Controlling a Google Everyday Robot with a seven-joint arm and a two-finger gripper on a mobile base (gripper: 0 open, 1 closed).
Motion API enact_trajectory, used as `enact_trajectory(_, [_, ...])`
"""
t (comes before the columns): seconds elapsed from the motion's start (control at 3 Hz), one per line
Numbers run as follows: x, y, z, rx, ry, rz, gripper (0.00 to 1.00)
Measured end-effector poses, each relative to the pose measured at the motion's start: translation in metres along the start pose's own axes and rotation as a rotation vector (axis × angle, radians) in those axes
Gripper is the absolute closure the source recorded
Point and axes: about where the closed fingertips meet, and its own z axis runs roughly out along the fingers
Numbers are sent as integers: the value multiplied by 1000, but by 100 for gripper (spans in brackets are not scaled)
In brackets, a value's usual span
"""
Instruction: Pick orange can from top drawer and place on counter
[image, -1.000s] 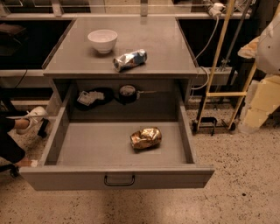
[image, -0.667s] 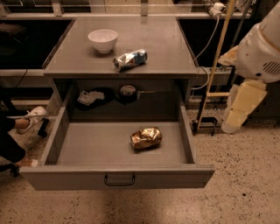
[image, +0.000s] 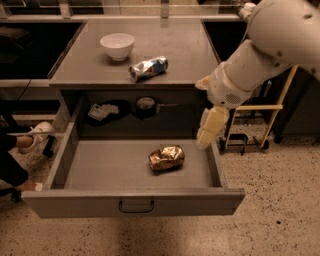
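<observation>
Orange can (image: 166, 158) is found lying on its side in the open top drawer (image: 70, 150), right of centre. Counter (image: 185, 45) above is shared by a white bowl (image: 117, 46) and a silver-and-blue can (image: 148, 68). Gripper (image: 210, 127) is held over the drawer's right wall, near the can, not touching; it is open and empty. Approach is judged in hand; lowering leftward onto the can is called for next.
</observation>
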Motion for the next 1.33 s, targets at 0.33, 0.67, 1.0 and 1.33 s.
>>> enact_trajectory(0.33, [-20, -36, 49, 60, -23, -24, 0])
enact_trajectory(0.67, [-29, -63, 78, 112, 14, -55, 0])
enact_trajectory(1.0, [-29, -65, 80, 119, 20, -64, 0])
enact_trajectory(1.33, [-16, -60, 98, 116, 35, -38, 0])
